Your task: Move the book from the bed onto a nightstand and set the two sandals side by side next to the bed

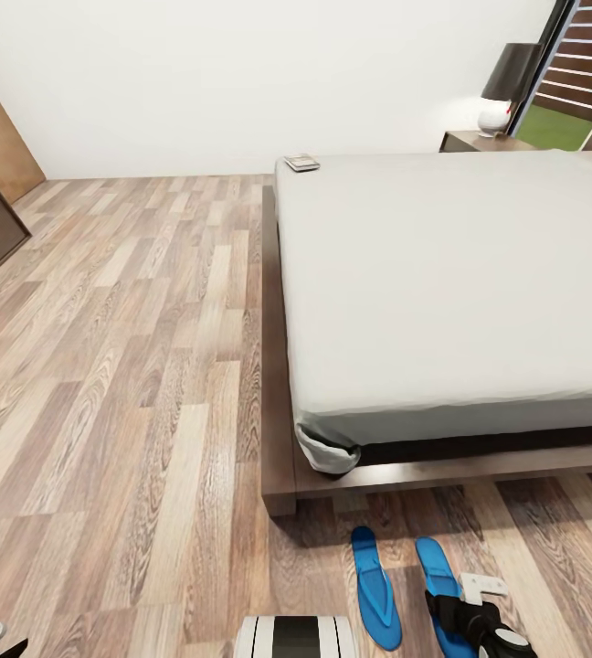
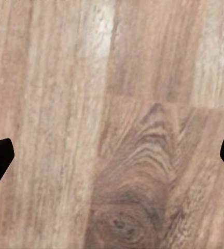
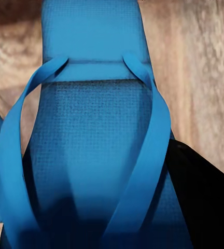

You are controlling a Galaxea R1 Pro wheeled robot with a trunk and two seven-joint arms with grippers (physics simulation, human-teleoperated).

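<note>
Sandals are what's getting handled right now: the right sandal [image 1: 438,576] is lying on the floor [image 1: 132,366] just off the bed [image 1: 442,274] corner, beside the left sandal [image 1: 374,589], and the right gripper [image 3: 86,207] is straddling it, so I'm reading this as the grab or the let-go; can't tell whether it's clamped. The right wrist view is showing the straps [image 3: 153,150] close up. The left gripper [image 2: 112,155] is hanging open over bare planks. The book [image 1: 301,163] is sitting on the bed's far corner, so next it's calling for a trip there.
</note>
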